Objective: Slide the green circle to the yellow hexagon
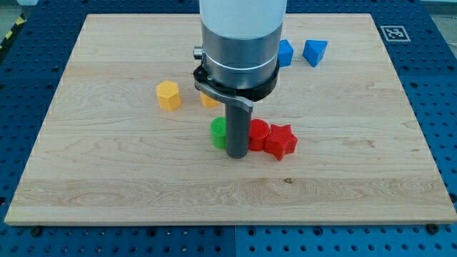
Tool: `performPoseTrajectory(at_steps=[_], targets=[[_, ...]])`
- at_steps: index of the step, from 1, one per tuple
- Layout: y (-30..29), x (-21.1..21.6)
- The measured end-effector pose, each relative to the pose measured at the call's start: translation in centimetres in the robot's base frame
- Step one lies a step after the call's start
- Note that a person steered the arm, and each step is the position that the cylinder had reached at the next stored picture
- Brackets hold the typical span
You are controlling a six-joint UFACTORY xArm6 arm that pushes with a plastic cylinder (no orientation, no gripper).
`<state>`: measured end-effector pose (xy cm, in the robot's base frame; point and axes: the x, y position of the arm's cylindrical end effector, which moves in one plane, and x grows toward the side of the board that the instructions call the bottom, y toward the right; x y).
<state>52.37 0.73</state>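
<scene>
The green circle [218, 132] lies near the board's middle, partly hidden behind the dark rod. My tip [237, 155] rests on the board just right of it and touching or almost touching it, with a red block [258, 133] on the tip's other side. The yellow hexagon [168, 94] lies up and to the left of the green circle, about a block's width away.
A red star [280, 140] sits right of the red block. A second yellow block [208, 99] peeks out behind the arm. Two blue blocks [285, 53] [314, 51] lie near the view's top right. The wooden board [107, 185] ends at blue perforated table.
</scene>
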Motion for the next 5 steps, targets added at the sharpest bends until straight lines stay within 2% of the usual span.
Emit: performPoseTrajectory(at_steps=[2, 3, 5], targets=[[4.1, -0.5], [3.5, -1.0], [-2.3, -1.9]])
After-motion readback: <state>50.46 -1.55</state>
